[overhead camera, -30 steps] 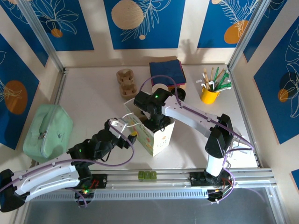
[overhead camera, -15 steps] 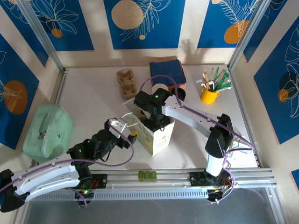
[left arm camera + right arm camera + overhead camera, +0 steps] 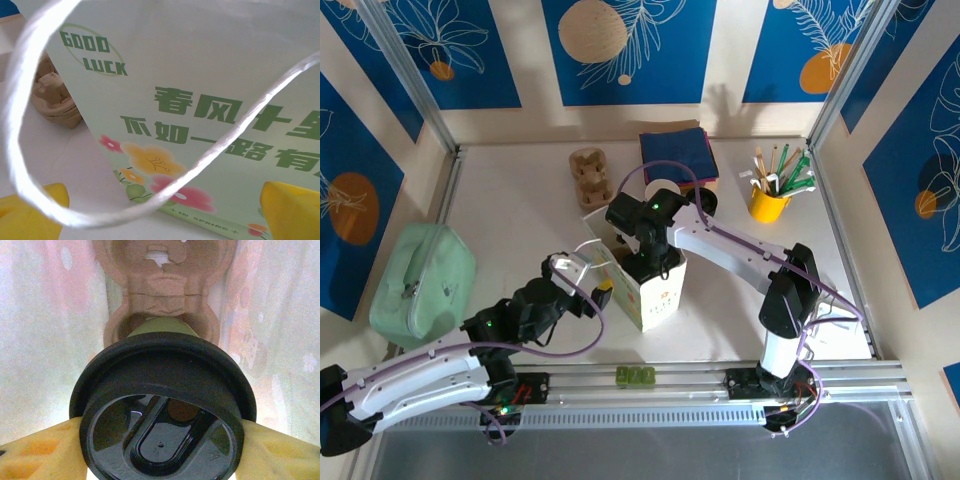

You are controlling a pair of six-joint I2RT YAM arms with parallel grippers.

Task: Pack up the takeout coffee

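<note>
The paper bag (image 3: pixel 655 295) stands upright near the middle of the worktop (image 3: pixel 520 220), printed with green lettering and flowers on its side (image 3: pixel 200 75). The right end effector (image 3: pixel 652 262) reaches down through the bag's open top. In the right wrist view it (image 3: pixel 162 442) grips the coffee cup (image 3: pixel 160 326), with one yellow finger (image 3: pixel 40 455) pressed against each side of the cup's black lid (image 3: pixel 162 410). The cup hangs inside the bag directly over a brown cardboard carrier (image 3: pixel 162 285) lying on the bag's floor. Whether its base already sits in one of the carrier's wells is hard to say from this angle. The left end effector (image 3: pixel 598 282) sits just beside the bag's near-left face with its jaws spread wide and nothing between them. In the left wrist view the bag's white string handle (image 3: pixel 15 125) loops across in front of the yellow fingers (image 3: pixel 292 210), though contact with them is unclear. A second cardboard carrier (image 3: pixel 588 175) rests on the worktop behind the bag, apart from it. Further back lie a blue cloth (image 3: pixel 677 152) and a yellow pot of pens (image 3: pixel 770 203), and a green pouch (image 3: pixel 420 280) sits at the far left.
</note>
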